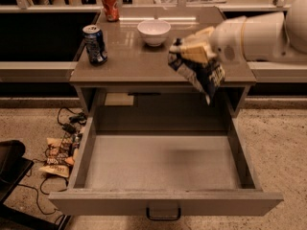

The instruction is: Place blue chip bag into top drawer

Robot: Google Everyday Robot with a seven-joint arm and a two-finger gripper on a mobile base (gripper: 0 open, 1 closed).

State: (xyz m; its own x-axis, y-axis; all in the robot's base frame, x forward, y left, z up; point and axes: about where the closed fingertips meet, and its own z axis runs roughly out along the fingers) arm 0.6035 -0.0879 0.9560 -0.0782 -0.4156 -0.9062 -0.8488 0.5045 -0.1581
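Observation:
The blue chip bag (200,72) is crinkled dark blue foil with white patches. It hangs in the air from my gripper (194,49), which is shut on its top edge. The bag is over the front right part of the cabinet top, its lower tip reaching past the edge above the open drawer. The arm comes in from the right. The top drawer (163,163) is pulled fully out below, grey, with a bare flat bottom and a small dark handle (163,213) on its front panel.
On the cabinet top (129,63) stand a blue soda can (95,44), a red can (110,5) and a white bowl (153,31). Tan and orange wrappers (60,157) and cables lie on the floor left of the drawer.

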